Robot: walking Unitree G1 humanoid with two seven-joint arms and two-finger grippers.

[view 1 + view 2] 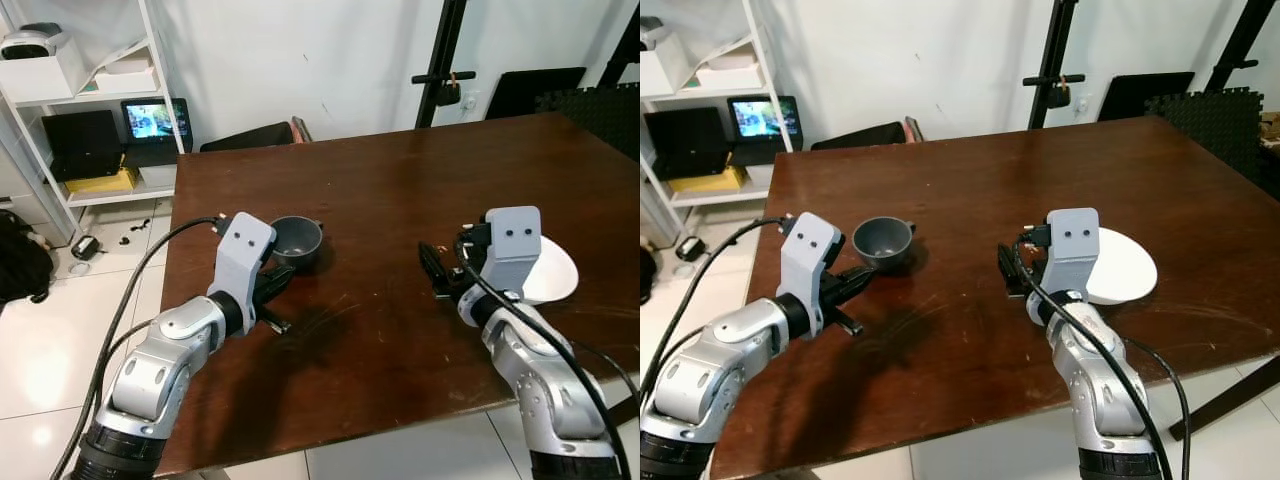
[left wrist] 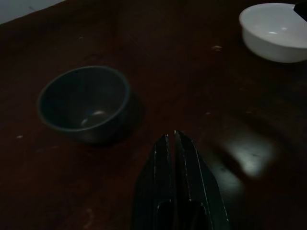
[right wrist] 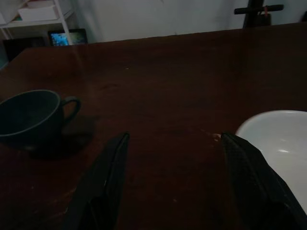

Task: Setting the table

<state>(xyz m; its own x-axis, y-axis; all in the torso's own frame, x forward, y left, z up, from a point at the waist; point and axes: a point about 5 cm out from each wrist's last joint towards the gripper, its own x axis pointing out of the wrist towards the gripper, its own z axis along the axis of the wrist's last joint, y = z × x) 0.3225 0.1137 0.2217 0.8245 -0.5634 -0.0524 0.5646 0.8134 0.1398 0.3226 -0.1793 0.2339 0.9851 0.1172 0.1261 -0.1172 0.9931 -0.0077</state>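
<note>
Left eye view: a grey cup [image 1: 297, 241] is seen on the worktop [image 1: 400, 180], with the left hand [image 1: 272, 296], fingers together, just beside it. A white bowl [image 1: 548, 270] lies well apart from the cup, beside the right hand [image 1: 436, 270], fingers apart. Reaching appears under way; a grasp is judged next.

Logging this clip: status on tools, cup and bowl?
Left tool shut, empty, beside grey cup. Right tool open, empty, next to white bowl. Both dishes upright on brown table, apart.
</note>
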